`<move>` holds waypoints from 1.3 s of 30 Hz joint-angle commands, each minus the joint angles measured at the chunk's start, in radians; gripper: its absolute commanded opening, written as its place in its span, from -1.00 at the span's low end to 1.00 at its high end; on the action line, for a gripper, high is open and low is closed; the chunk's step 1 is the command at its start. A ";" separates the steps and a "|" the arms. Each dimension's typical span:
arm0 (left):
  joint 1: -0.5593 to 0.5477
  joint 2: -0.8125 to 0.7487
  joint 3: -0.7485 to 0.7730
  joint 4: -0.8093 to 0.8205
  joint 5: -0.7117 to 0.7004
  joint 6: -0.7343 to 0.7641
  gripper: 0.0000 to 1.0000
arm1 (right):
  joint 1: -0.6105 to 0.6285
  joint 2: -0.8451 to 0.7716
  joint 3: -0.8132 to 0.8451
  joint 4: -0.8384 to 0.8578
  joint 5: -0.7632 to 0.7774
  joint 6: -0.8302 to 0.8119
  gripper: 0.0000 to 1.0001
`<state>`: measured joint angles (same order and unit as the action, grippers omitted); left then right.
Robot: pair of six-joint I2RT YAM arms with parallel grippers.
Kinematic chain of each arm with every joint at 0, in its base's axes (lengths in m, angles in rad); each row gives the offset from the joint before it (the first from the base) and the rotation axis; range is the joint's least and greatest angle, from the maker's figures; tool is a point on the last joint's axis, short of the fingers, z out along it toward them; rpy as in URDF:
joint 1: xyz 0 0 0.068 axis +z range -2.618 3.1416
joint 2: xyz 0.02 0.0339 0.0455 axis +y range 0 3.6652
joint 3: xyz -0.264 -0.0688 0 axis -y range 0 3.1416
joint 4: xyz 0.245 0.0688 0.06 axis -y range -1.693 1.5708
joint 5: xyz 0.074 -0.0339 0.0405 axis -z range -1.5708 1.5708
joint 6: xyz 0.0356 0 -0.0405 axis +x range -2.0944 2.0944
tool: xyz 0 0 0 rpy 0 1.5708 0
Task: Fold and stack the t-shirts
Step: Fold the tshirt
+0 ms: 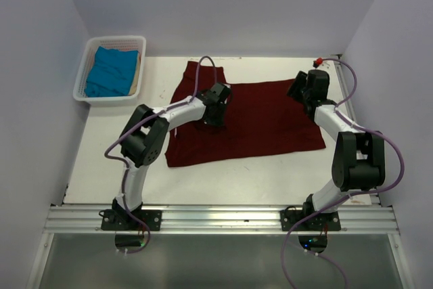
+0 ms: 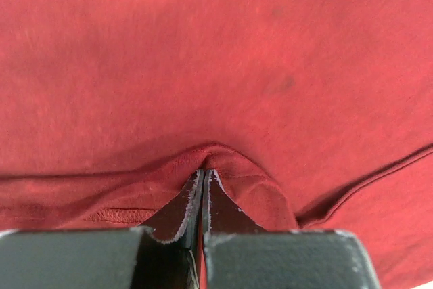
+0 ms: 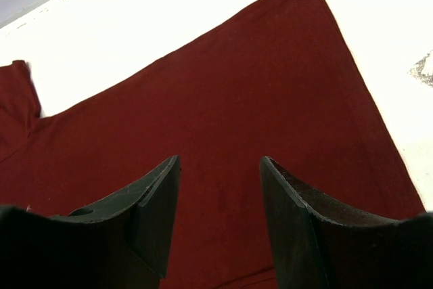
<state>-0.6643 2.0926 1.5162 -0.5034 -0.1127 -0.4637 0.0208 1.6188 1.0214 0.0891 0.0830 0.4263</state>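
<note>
Jaws of the left gripper point(image 2: 204, 172) are pressed together, pinching a small raised fold of the dark maroon-red cloth t-shirt point(image 1: 270, 123). In the left wrist view the cloth puckers up into a little ridge right at the fingertips, and a stitched seam runs off to the lower left just beside them. The rest of the cloth around the pinch looks smooth.

Jaws of the right gripper point(image 3: 220, 162) stand apart with nothing between them. Its two dark fingers point(image 3: 155, 197) point down over the right part of the same shirt, near the far right corner. They do not touch the cloth.

Seen from above, the maroon shirt lies spread flat across the middle of the white table point(image 1: 108, 147). It forms a wide, roughly rectangular shape, with a sleeve poking out at the far left. The left arm reaches in over the shirt's left half, and the right arm bends in from the right side, so the two grippers sit well apart on the one garment.

A bright teal-blue cloth t-shirt point(image 1: 111, 70) rests bunched inside a white slatted plastic basket point(image 1: 80, 84). The basket sits at the far left corner of the table, apart from the maroon shirt and from both grippers.
</note>
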 commanded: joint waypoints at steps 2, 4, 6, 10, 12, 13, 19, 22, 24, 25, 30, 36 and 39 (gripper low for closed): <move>0.002 0.049 0.096 0.000 -0.022 0.066 -1.00 | 0.005 0.009 0.016 0.004 -0.014 -0.003 0.09; 0.003 0.053 0.116 0.000 -0.022 0.074 -1.00 | 0.005 0.010 0.016 0.004 -0.014 -0.003 0.09; 0.006 0.053 0.130 -0.010 -0.027 0.086 -1.00 | 0.005 0.009 0.017 0.004 -0.014 -0.003 0.09; 0.006 0.038 0.159 -0.018 -0.035 0.111 -1.00 | 0.004 0.012 0.019 0.003 -0.015 -0.004 0.09; 0.011 0.038 0.170 -0.023 -0.036 0.123 -1.00 | 0.005 0.018 0.020 0.004 -0.019 -0.004 0.09; 0.012 0.040 0.183 -0.026 -0.036 0.129 -1.00 | 0.005 0.018 0.020 0.003 -0.020 -0.004 0.09; 0.023 0.066 0.243 -0.053 -0.021 0.166 -1.00 | 0.005 0.019 0.020 0.001 -0.023 -0.004 0.09; 0.025 0.095 0.278 -0.064 -0.012 0.206 -1.00 | 0.005 0.021 0.023 0.000 -0.028 -0.003 0.09; 0.026 0.110 0.306 -0.076 0.004 0.223 -1.00 | 0.004 0.021 0.026 -0.002 -0.028 -0.004 0.09; 0.026 0.122 0.314 -0.080 0.014 0.230 -0.97 | 0.004 0.021 0.028 -0.003 -0.029 -0.004 0.09; 0.025 0.118 0.302 -0.067 0.140 0.309 -0.54 | 0.005 0.027 0.031 -0.005 -0.034 -0.004 0.10; 0.003 0.028 0.202 -0.020 0.157 0.350 0.34 | 0.005 0.035 0.031 -0.002 -0.034 -0.006 0.11; -0.004 -0.028 0.147 0.000 0.121 0.340 0.47 | 0.005 0.038 0.032 0.000 -0.034 -0.006 0.10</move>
<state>-0.6575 2.1723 1.7000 -0.5495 0.0143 -0.1474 0.0208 1.6501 1.0218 0.0799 0.0589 0.4263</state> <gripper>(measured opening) 0.730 0.550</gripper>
